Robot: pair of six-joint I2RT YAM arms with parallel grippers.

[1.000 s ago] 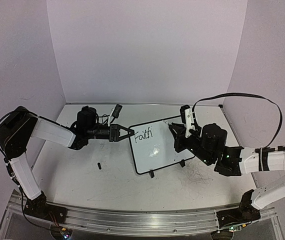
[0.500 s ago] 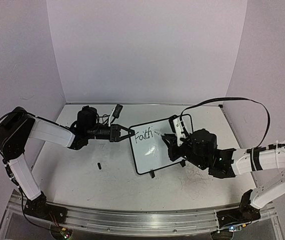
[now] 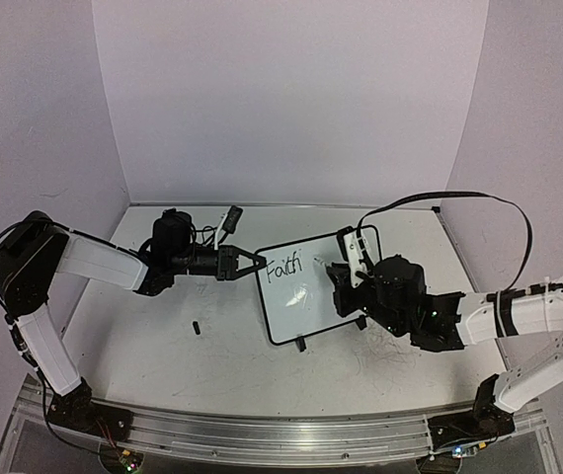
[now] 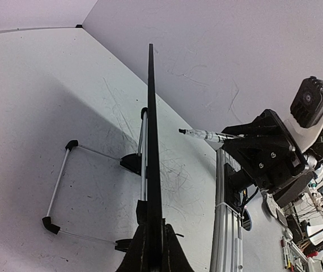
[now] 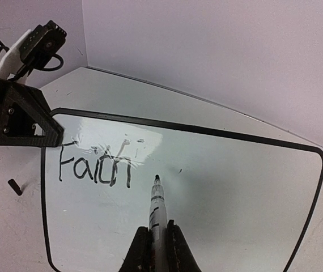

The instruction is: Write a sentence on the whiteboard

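Observation:
The whiteboard (image 3: 311,296) stands tilted on its feet at mid-table, with "Faith" (image 3: 283,267) written at its upper left as the only word of the sentence. My left gripper (image 3: 252,263) is shut on the board's left edge. In the left wrist view the board (image 4: 151,141) shows edge-on between my jaws (image 4: 153,241). My right gripper (image 5: 157,232) is shut on a white marker (image 5: 157,207), whose black tip points at the board (image 5: 235,192) just right of "Faith" (image 5: 95,164). Seen from the left wrist, the marker (image 4: 204,135) tip stands slightly off the board face.
A small black cap (image 3: 196,327) lies on the scuffed grey table left of the board. The board's wire stand (image 4: 59,187) reaches out behind it. A tiny stray mark (image 5: 179,170) sits right of the marker tip. Purple walls close in the back and sides.
My right arm has carried the marker left from near the middle of the board's top edge to just after "Faith". The left arm and the board have stayed still.

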